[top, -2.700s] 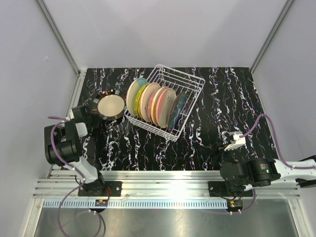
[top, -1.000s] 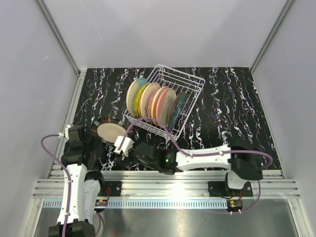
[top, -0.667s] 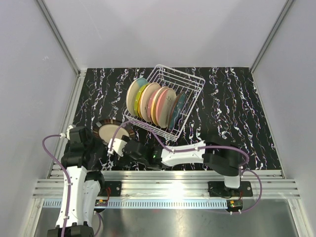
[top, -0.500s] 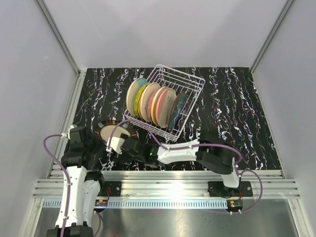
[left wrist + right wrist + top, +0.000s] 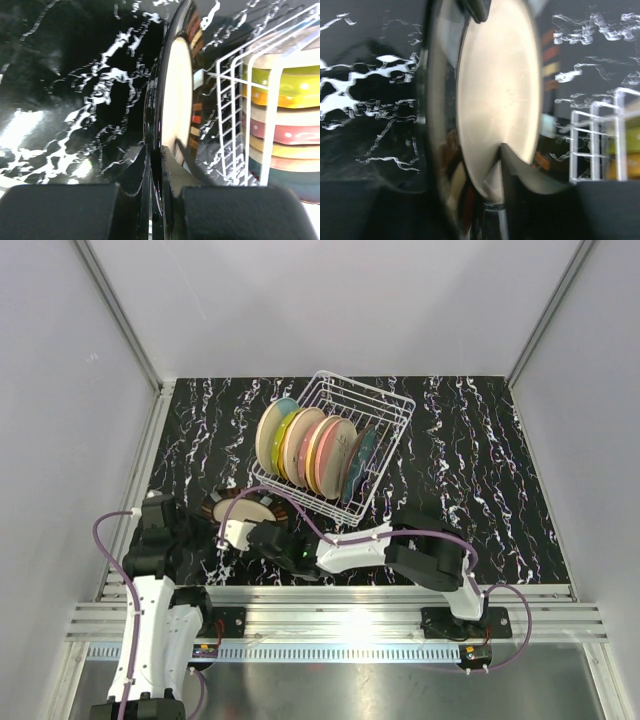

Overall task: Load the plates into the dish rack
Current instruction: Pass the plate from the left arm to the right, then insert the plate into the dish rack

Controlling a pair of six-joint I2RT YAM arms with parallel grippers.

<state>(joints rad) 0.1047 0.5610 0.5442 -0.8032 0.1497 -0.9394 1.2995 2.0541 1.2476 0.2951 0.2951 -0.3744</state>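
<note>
Far left, the left tool (image 5: 161, 200) is pinching the near rim of the black plate (image 5: 248, 508) (cream middle, stripey border), jaws pressed tight on it. It's holding the plate tilted over the worktop (image 5: 470, 460), just in front of the rack's near-left corner; can't tell if the plate's far edge is touching anything. The right arm is reaching all the way across, and the right tool (image 5: 480, 197) is straddling that same plate's rim w/ one finger lying against the cream face. Tbh I can't tell if it's actually gripping or just sitting loose around it; looks like a handover imo. Further right, the dish rack (image 5: 385, 420) is sitting at an angle mid-worktop w/ a whole row of plates (image 5: 310, 445) already standing in the tines: cream-blue, yellow-green, pink, orange, peach, teal, something darker at the end. So the task is nearly done afaict. The black one is the only plate I'm seeing outside the rack, and it needs slotting in, prob at the right end where bare tines are showing.
</note>
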